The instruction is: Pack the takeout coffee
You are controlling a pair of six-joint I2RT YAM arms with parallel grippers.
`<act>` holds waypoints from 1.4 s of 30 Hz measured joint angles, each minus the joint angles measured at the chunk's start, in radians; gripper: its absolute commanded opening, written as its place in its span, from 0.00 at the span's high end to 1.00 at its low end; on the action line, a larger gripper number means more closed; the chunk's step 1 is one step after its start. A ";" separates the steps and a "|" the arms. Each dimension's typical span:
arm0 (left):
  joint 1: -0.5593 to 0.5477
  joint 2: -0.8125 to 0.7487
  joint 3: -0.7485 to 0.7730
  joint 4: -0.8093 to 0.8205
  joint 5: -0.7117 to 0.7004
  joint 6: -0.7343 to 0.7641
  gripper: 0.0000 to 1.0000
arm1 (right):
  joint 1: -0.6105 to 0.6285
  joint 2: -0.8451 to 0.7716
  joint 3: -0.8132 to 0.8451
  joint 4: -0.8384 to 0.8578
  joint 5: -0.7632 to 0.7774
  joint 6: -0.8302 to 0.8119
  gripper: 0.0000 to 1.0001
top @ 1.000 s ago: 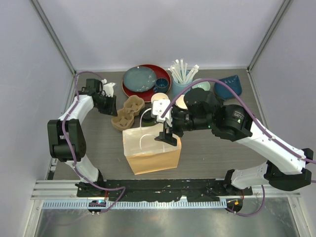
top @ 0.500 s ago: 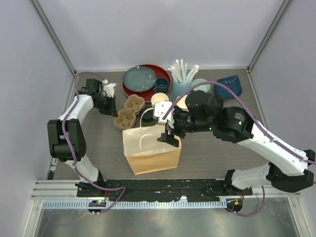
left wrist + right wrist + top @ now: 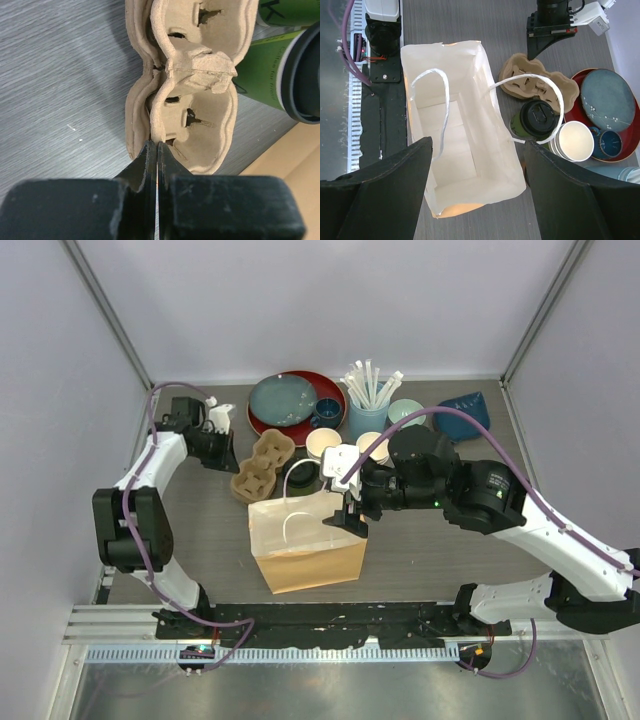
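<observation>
A green-sided takeout coffee cup (image 3: 520,125) with a black lid (image 3: 537,119) stands between the open brown paper bag (image 3: 465,150) and a tan pulp cup carrier (image 3: 540,85). The left wrist view shows it at the right edge (image 3: 272,70). From above only its dark lid (image 3: 300,480) shows behind the bag (image 3: 305,550). My left gripper (image 3: 232,462) is shut on the near rim of the carrier (image 3: 195,100), its fingertips (image 3: 149,150) pinched on the thin wall. My right gripper (image 3: 477,145) hangs open above the bag's mouth, holding nothing.
Two lidless cream cup stacks (image 3: 323,443) (image 3: 370,447) stand behind the bag. A red tray (image 3: 330,385) with a blue plate, a blue cup of white straws (image 3: 368,415), a mint bowl (image 3: 407,412) and a blue dish (image 3: 462,415) line the back. White bag handles (image 3: 437,100) arch over the opening.
My left gripper has closed on the carrier's rim. My right arm has shifted a little right and nearer, uncovering the cream cup stacks.
</observation>
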 measured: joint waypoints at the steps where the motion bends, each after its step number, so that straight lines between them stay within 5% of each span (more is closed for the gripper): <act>1: 0.000 0.004 0.001 0.000 -0.008 0.001 0.96 | 0.000 0.000 0.000 0.001 0.001 0.000 0.21; 7: -0.006 0.041 0.002 0.005 -0.046 0.019 0.73 | 0.000 0.000 -0.006 0.003 0.005 0.000 0.21; 13: -0.041 0.044 0.002 0.007 -0.090 0.032 0.64 | 0.000 0.000 -0.020 0.005 0.013 0.001 0.21; 21: -0.071 0.080 0.002 0.019 -0.149 0.052 0.71 | 0.000 -0.001 -0.039 0.013 0.015 0.004 0.21; 27: -0.079 0.086 0.002 0.024 -0.170 0.055 1.00 | 0.000 -0.010 -0.051 0.019 0.015 0.005 0.21; 42: -0.082 -0.002 0.000 0.017 -0.139 0.046 0.97 | 0.000 -0.025 -0.061 0.025 0.015 0.007 0.20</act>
